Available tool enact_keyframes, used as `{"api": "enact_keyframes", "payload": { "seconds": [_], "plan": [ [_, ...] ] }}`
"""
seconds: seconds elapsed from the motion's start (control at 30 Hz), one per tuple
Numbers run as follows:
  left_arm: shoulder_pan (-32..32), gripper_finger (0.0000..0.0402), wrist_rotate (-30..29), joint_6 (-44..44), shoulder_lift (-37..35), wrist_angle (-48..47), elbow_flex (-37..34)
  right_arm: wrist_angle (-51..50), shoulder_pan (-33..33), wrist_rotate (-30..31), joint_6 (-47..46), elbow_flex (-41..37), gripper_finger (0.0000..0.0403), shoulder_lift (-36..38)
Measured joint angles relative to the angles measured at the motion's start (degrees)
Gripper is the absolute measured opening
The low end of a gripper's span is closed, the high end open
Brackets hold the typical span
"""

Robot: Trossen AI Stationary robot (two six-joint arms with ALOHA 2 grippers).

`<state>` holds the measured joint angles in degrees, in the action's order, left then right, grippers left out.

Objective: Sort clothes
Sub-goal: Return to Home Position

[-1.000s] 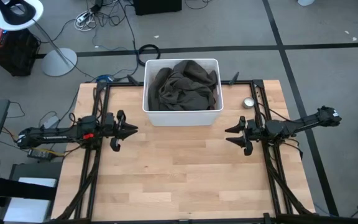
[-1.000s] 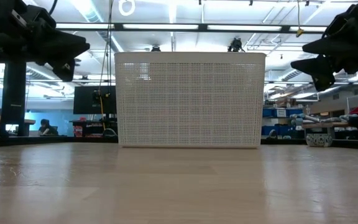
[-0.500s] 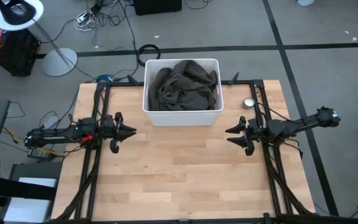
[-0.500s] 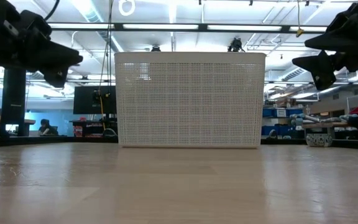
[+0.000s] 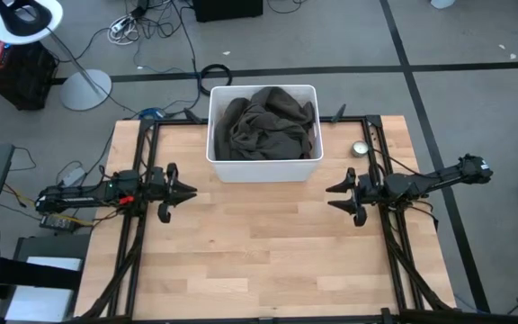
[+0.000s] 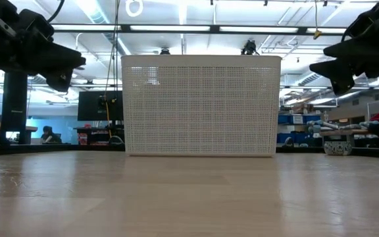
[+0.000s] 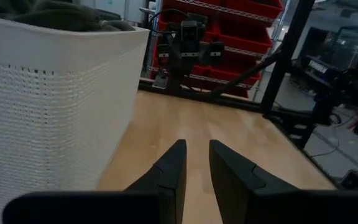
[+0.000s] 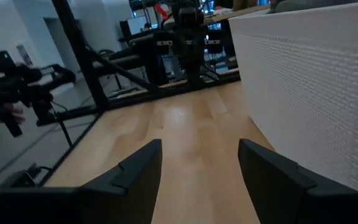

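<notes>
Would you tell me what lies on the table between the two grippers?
Only bare table between the left gripper and the right gripper, as the high view shows.

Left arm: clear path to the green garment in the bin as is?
Probably yes. The left gripper hangs empty over the table, off a corner of the white bin. The olive-green garment is heaped on top, uncovered; only the bin wall needs clearing.

Clothes (image 5: pixel 263 126) lie heaped in the bin (image 5: pixel 263 170), which stands mid-width at the worktop's (image 5: pixel 259 261) far edge. A small round object (image 5: pixel 360 148) sits just right of it. The left hand (image 5: pixel 192 190) hangs over the worktop's left side, the right hand (image 5: pixel 333 196) opposite.
</notes>
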<state>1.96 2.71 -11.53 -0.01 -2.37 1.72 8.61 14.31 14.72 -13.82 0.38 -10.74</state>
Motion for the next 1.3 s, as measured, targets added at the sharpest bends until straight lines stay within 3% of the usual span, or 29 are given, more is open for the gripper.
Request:
{"api": "enact_keyframes", "payload": {
  "seconds": [0.67, 1.0, 1.3],
  "plan": [
    [0.0, 0.0073, 0.54, -2.2, 0.0, 2.82, -0.02, -6.48, -4.48, 4.62, 4.65, 0.53, 0.0211, 0.04],
    [0.0, 0.0073, 0.51, -2.21, 0.0, 2.89, -0.02, -6.91, -9.75, 4.93, 10.27, 0.64, 0.0212, 0.0],
    [0.0, 0.0073, 0.51, -2.21, 0.0, 2.91, -0.02, -2.7, -10.08, 5.05, 11.04, 0.48, 0.0209, 0.0]
  ]
}}
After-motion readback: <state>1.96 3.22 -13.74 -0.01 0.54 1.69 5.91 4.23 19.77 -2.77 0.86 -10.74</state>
